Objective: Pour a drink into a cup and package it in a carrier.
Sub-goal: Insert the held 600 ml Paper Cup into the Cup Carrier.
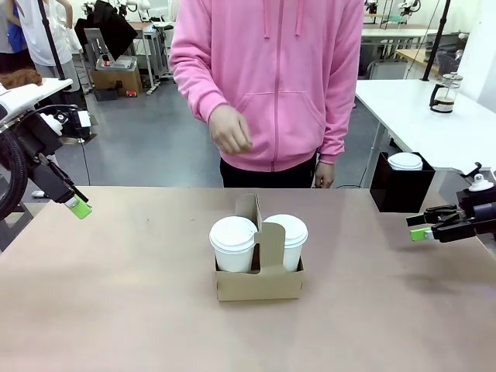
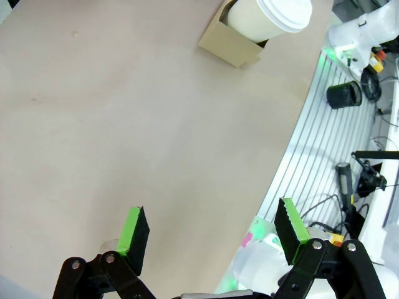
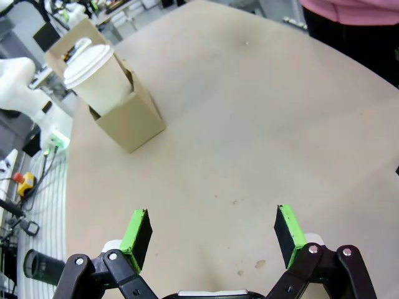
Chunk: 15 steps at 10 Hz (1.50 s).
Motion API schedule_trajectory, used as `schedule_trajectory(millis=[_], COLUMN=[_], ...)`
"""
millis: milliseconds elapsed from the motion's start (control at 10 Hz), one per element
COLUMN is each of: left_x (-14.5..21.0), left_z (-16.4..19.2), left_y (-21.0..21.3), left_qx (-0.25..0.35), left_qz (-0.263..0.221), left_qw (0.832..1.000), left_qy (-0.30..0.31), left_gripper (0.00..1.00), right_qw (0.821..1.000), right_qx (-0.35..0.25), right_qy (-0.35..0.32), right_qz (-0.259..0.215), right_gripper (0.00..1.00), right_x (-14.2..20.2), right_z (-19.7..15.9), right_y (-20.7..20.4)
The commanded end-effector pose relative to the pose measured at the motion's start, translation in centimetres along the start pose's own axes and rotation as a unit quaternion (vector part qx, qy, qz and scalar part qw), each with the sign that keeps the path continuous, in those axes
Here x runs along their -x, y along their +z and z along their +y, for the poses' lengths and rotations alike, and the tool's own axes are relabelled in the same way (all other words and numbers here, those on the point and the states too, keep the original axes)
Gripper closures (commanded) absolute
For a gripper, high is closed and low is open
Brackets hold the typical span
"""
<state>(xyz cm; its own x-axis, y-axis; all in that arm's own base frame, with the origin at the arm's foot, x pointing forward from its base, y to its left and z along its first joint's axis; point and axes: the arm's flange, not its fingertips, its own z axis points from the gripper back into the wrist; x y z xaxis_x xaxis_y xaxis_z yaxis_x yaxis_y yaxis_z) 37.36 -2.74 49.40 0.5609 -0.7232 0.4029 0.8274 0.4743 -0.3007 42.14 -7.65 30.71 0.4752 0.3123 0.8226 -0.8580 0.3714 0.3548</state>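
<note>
**Evidently near the finish: two lidded cups sit packed in the carrier**

Evidently the packaging stage is done or close to it. In the front view the brown cardboard carrier [image 1: 259,280] stands at the centre of the tan table [image 1: 116,310], its tall handle tab upright between two white lidded cups, the left cup [image 1: 233,243] and the right cup [image 1: 285,240], each seated in its own slot. Whether either cup holds the drink cannot be told, since the lids hide the contents. A glass jug [image 1: 442,93] with a dark lower part stands on a separate white table at about two o'clock from the carrier, well apart from it. A third lidded cup [image 1: 405,161] rests in a black box [image 1: 401,186] at the table's far right edge.

Both arms are parked well clear of the load. The left gripper [image 1: 78,206] hovers at roughly nine to ten o'clock from the carrier, near the table's left edge; its wrist view shows the green pads spread wide with nothing between them and the carrier [image 2: 232,42] far off at one o'clock. The right gripper [image 1: 419,230] hangs at about three o'clock, and its wrist view likewise shows the jaws apart and empty, the carrier [image 3: 121,115] lying at about eleven o'clock.

A person in a pink hoodie stands at twelve o'clock, one hand [image 1: 230,130] loosely curled above the far edge, touching nothing. Judging by this, little remains beyond handing over.
</note>
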Motion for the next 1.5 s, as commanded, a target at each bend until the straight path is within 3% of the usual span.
schedule_trajectory(millis=[0, 1400], left_x=[0.13, 0.13], left_z=[0.13, 0.13], left_y=[0.02, 0.02], left_qx=[-0.001, -0.001], left_qz=[0.0, 0.0], left_qw=[1.0, 1.0], left_qy=[-0.009, -0.009], left_gripper=[0.0, 0.0], right_qw=[1.0, 1.0], right_qx=[-0.005, -0.005], right_qy=[0.007, 0.007], right_qz=[0.0, 0.0], right_gripper=[0.0, 0.0], right_x=[-0.1, -0.1], right_z=[-0.07, -0.07], right_y=[0.3, 0.3])
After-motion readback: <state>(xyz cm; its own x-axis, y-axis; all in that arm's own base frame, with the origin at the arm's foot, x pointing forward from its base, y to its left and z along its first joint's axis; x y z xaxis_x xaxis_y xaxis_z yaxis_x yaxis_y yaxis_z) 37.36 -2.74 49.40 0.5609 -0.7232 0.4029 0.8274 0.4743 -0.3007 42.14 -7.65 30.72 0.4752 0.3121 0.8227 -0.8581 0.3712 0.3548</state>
